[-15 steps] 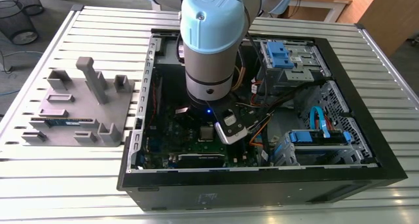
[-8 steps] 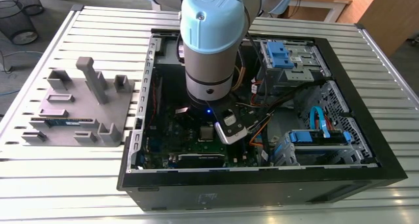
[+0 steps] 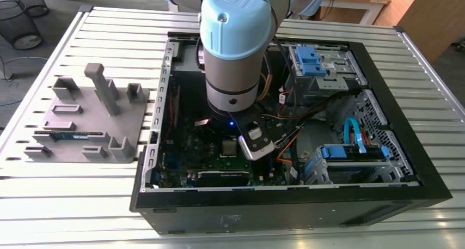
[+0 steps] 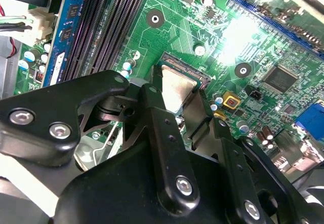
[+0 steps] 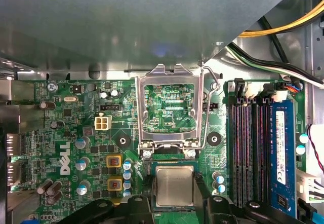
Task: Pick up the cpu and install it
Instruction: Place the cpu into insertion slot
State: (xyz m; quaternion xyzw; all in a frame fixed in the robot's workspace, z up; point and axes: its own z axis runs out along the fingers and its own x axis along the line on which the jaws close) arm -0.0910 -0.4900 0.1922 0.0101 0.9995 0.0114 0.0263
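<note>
The cpu (image 5: pixel 174 185), a small square chip with a silvery top, lies flat over the socket on the green motherboard (image 5: pixel 101 148) inside the open computer case (image 3: pixel 291 200). My gripper (image 5: pixel 174 196) is shut on the cpu, with one black finger (image 5: pixel 148 196) against each of two opposite edges. In the second wrist view the cpu (image 4: pixel 177 88) sits between the fingertips (image 4: pixel 152 105) with the socket's edge just beyond it. The hinged metal socket frame (image 5: pixel 167 74) stands swung open beside the socket. In the exterior view the cpu (image 3: pixel 230 147) shows below the arm's wrist.
Dark memory slots (image 5: pixel 248 148) and a blue-edged memory stick (image 5: pixel 282 153) run beside the socket. Cables (image 5: pixel 273 57) cross the case wall nearby. Blue drive cages (image 3: pixel 316 61) fill the case's far side. A grey holder (image 3: pixel 87 118) stands on the slatted table at the exterior view's left.
</note>
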